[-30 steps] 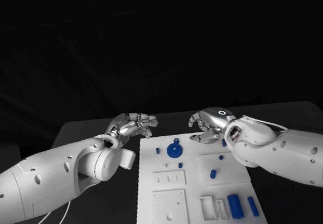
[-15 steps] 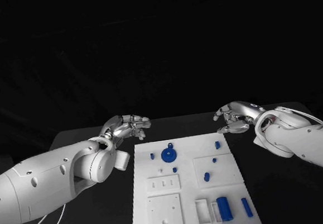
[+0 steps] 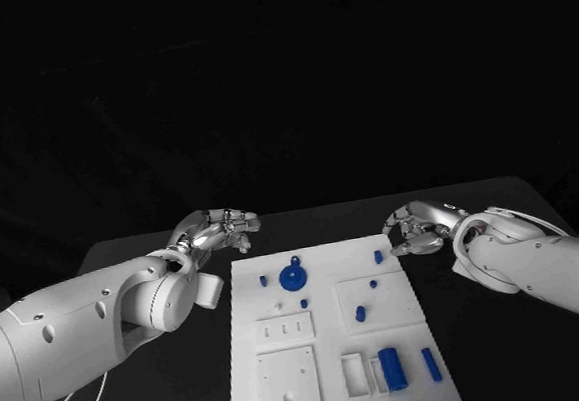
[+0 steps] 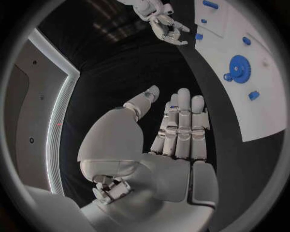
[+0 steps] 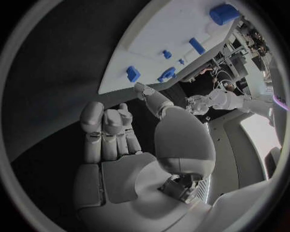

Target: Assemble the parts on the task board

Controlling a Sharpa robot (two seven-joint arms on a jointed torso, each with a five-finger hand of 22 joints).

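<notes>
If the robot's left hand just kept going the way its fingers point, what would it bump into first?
Probably nothing on the board: in the left wrist view the left hand points along the bare black table, beside the task board. Farther on is the right hand, though depth is unclear.

Both arms were clad in smooth white shells, rounded and bulging toward the wrists. Small dark screw holes were dotted along the left arm (image 3: 61, 334) and the right arm (image 3: 576, 271). Thin pale cables were looped beneath the left arm. The left hand (image 3: 214, 229) and right hand (image 3: 417, 226) were made of silver metal, with segmented fingers (image 4: 181, 121) and pale padded palms.
</notes>
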